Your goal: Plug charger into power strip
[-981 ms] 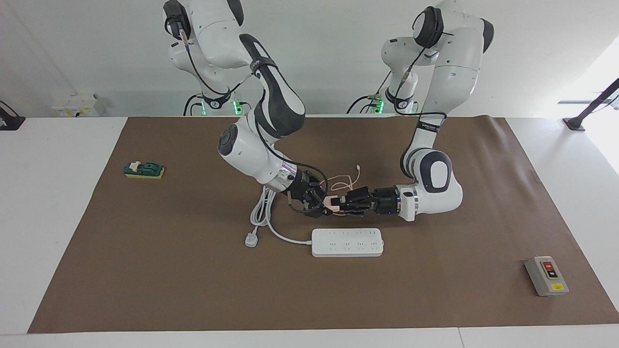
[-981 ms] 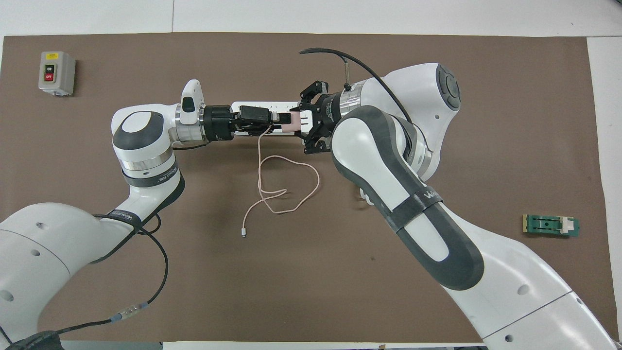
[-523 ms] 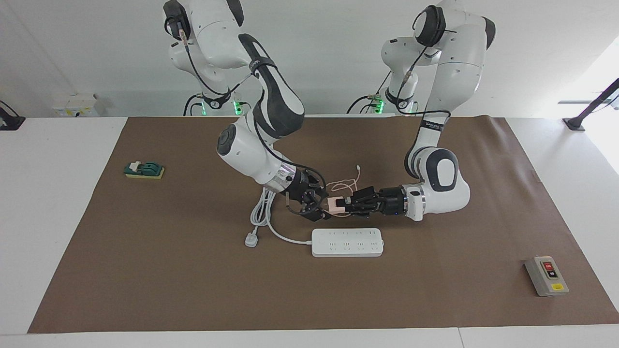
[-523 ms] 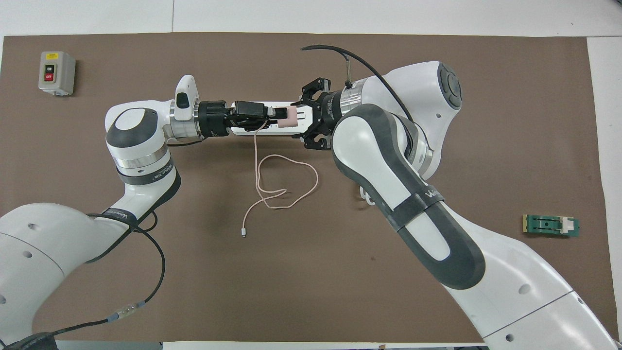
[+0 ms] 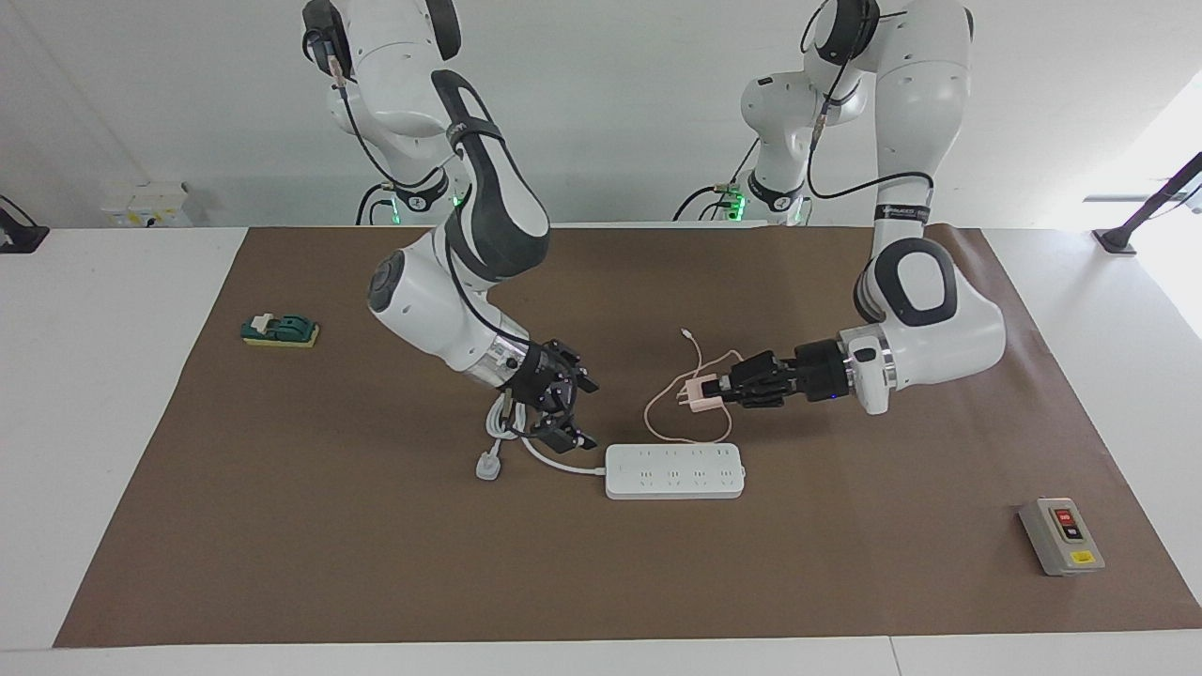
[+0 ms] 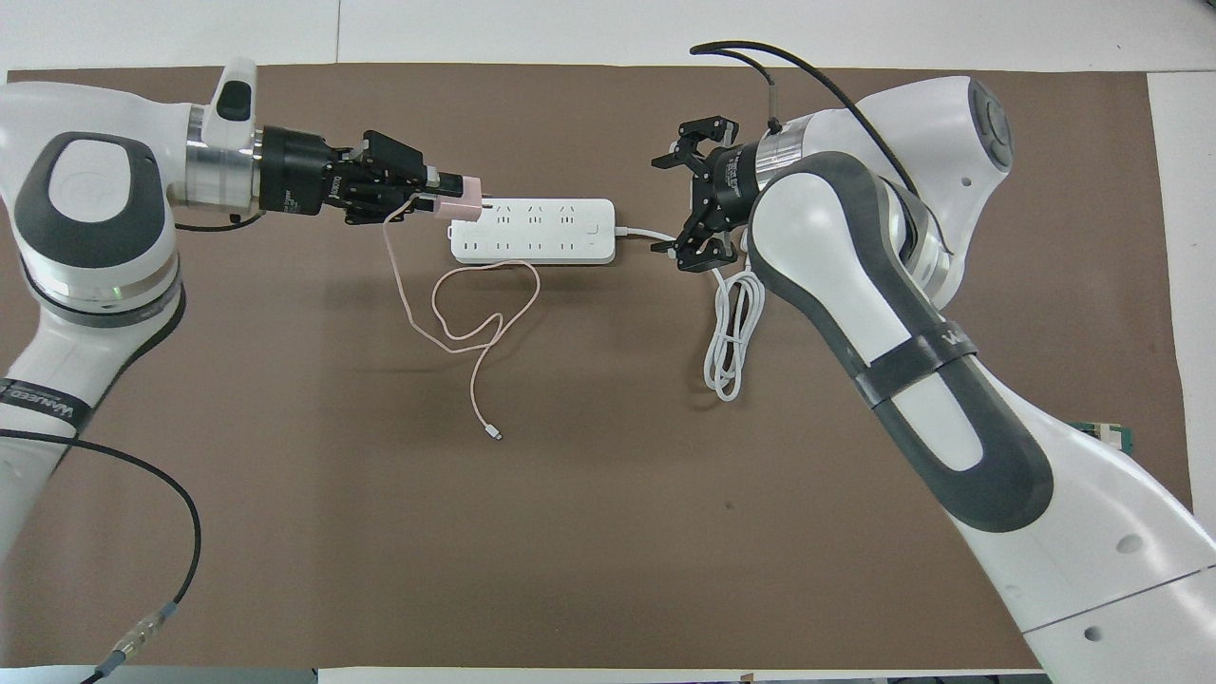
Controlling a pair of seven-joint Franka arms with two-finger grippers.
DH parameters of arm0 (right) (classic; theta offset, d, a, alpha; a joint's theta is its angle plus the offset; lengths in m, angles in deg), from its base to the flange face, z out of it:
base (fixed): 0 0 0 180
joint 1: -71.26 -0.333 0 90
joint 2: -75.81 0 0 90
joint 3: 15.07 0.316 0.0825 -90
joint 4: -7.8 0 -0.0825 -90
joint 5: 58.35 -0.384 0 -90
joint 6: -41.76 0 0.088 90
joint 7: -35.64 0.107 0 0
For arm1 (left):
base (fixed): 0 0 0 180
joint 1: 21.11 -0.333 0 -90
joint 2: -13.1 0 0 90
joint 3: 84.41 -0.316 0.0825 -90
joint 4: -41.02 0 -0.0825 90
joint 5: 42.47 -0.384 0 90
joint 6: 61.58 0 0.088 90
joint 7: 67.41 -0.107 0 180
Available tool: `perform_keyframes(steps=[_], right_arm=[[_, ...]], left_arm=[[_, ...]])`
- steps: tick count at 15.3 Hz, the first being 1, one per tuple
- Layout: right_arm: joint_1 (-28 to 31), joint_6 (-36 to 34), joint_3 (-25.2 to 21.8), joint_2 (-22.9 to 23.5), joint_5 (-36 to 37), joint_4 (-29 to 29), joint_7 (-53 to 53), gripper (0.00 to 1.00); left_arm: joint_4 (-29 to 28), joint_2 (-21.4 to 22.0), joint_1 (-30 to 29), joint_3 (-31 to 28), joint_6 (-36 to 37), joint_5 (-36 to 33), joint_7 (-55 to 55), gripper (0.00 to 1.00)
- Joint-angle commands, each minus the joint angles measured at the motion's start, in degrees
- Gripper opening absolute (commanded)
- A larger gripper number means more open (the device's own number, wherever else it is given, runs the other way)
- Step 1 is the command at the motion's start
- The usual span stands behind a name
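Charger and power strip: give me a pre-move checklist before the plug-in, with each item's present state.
1. Charger held by the left gripper: ok.
2. Prongs aimed down at the sockets: not ok; they point sideways toward the right arm's end.
3. Charger over the power strip: ok; in the overhead view it hangs over one end of the strip.
4. Right gripper out of the way: ok, open, over the strip's white cord, off the sockets.
5. Pink cable off the sockets: ok, it lies on the mat.
6. Strip flat, sockets up: ok.
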Motion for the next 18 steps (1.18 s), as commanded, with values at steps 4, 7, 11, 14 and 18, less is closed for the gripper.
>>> perform_keyframes(steps=[4, 7, 11, 14, 18], right_arm=[[5.49, -8.23, 0.14, -4.16, 7.01, 0.66, -2.86, 1.00], [8.92, -13.67, 0.14, -5.65, 9.64, 0.75, -7.77, 1.00], [12.17, -20.71, 0.14, -7.67, 14.91, 0.84, -18.31, 1.00], [15.07, -24.58, 0.14, -8.82, 16.07, 1.10, -23.69, 1.00], [17.98, -29.06, 0.14, -10.13, 20.89, 1.19, -35.88, 1.00]], left_arm=[[7.06, -0.32, -3.79, -0.09, 11.40, -19.47, 11.75, 0.00], [8.11, -0.49, -5.38, -0.09, 15.27, -26.66, 11.31, 0.00], [11.28, -0.06, -7.65, 0.00, 15.29, -32.57, 11.13, 0.00], [11.28, 2.31, -8.19, -0.09, 11.17, -33.01, 12.71, 0.00], [11.46, 3.55, -7.23, 0.62, 11.77, -43.73, 28.93, 0.00]])
